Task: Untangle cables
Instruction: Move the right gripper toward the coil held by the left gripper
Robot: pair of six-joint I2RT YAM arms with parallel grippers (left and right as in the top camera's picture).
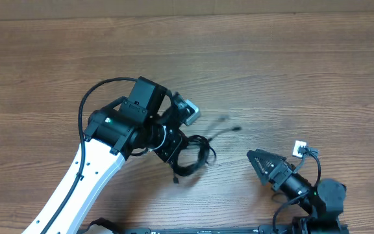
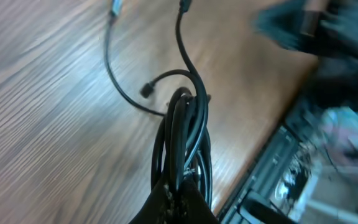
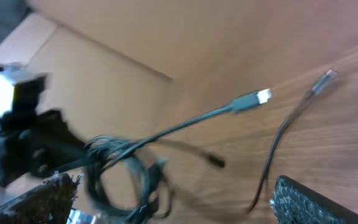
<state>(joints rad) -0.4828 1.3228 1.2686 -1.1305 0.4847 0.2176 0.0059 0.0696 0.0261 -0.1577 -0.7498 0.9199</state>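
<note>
Left gripper (image 2: 179, 200) is clamped on the bunched cables (image 2: 190, 115) above the table (image 1: 304, 65); my right gripper (image 1: 257, 159) stands spread wide. I can't read the white tag (image 1: 299, 149) beside it, too small.

left arm (image 1: 86, 170): white link, black joints, black cable | right arm (image 1: 299, 184): black, textured jaws

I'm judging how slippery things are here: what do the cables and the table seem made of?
Cables: likely rubber or plastic sheathing, smooth black with a slight sheen along the curves; one plug tip looks bright, maybe metal. Table: wood or wood-look laminate, matte brown with visible grain lines.
</note>
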